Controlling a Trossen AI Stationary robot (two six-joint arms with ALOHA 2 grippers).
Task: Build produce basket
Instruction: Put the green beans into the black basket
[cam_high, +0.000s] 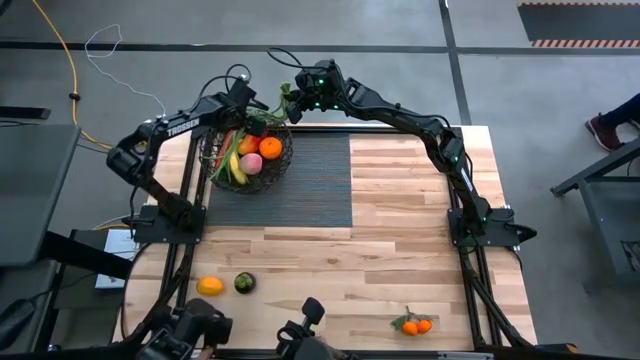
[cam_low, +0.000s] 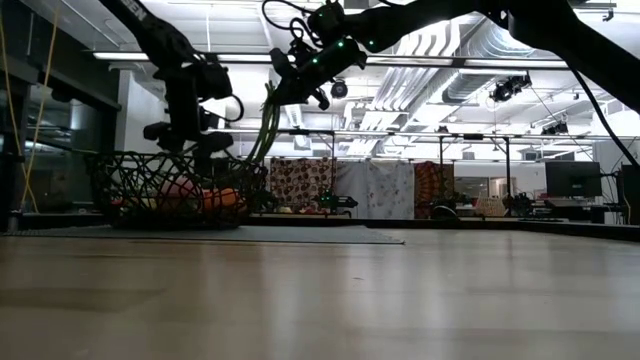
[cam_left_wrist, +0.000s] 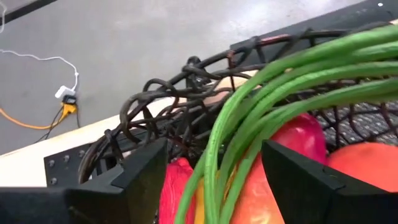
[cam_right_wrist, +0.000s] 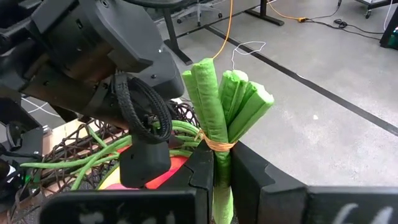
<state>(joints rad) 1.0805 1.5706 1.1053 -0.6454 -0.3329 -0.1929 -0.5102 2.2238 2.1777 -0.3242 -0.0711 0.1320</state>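
Observation:
The black wire basket (cam_high: 250, 157) stands on a dark mat at the table's far left and holds oranges, a pink fruit, a banana and a red piece. In the low view the basket (cam_low: 170, 188) shows at the left. My right gripper (cam_high: 292, 100) is above the basket's far rim, shut on a bundle of long green stalks (cam_right_wrist: 225, 102). My left gripper (cam_left_wrist: 214, 155) hovers open over the basket's far-left part. The stalks (cam_left_wrist: 267, 93) run between its fingers; I cannot tell if they touch. My right gripper pinches the stalk bundle between its two fingers just below the rubber band (cam_right_wrist: 217, 145), near the thick cut ends. The fingers (cam_right_wrist: 202, 171) lie across the bundle, coming from the table's right. The cut ends stick up past the fingers; the long thin ends (cam_low: 262, 130) curve down into the basket.
A yellow-orange fruit (cam_high: 209, 286) and a dark green fruit (cam_high: 244, 283) lie near the table's near-left edge. Small oranges with a leaf (cam_high: 415, 324) lie near-right. The dark mat (cam_high: 310, 185) covers the far middle; bare wood (cam_high: 420, 210) lies to its right.

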